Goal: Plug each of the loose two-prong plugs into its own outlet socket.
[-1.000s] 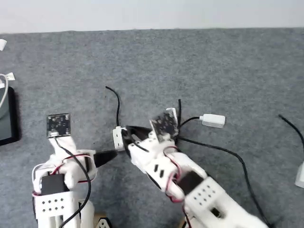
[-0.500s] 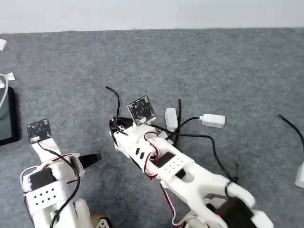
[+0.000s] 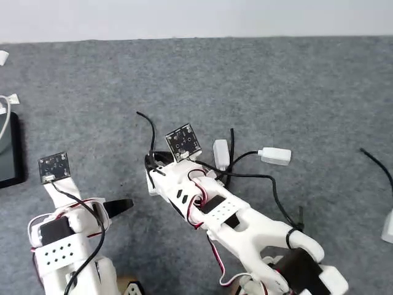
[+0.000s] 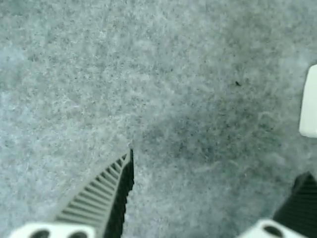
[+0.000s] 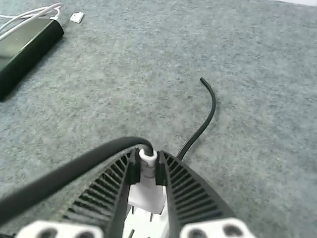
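We found the right gripper [image 5: 147,159] closed on a white plug [image 5: 146,194] at its cord end, low over the grey mat [image 3: 276,80]. Its black cord [image 5: 203,119] bent back over the gripper. The left gripper [image 4: 217,164] stood open above the mat. A second white plug [image 3: 274,156] lay near the right arm.

high view: fixed, overhead, looking down on the grey felt-like mat [image 3: 295,80] | left wrist view: close, facing straight down at the mat past the left gripper [image 4: 217,166] | right wrist view: low, oblique, looking out past the right gripper [image 5: 148,157] and white two-prong plug [image 5: 147,192] | shared by high and right wrist views: curled black cord end [image 3: 147,126]
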Tool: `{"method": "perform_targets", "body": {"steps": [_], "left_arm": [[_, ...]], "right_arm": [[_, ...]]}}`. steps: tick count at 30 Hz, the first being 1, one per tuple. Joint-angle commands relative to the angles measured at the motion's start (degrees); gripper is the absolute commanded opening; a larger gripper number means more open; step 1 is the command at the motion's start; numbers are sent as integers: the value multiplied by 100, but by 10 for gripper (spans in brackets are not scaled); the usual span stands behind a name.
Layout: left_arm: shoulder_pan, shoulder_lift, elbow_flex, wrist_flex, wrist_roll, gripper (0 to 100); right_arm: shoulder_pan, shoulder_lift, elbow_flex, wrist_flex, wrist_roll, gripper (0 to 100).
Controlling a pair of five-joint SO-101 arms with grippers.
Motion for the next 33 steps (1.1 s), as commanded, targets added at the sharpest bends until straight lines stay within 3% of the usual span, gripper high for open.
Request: {"method": "perform_targets", "body": {"steps": [1, 33], "left_arm": [[35, 44, -224, -167, -79, 406], [62, 26, -163, -229, -237, 406]], "right_arm": [[92, -31, -360, -136, 105, 8], [242, 752, -870, -127, 79, 8]]}}
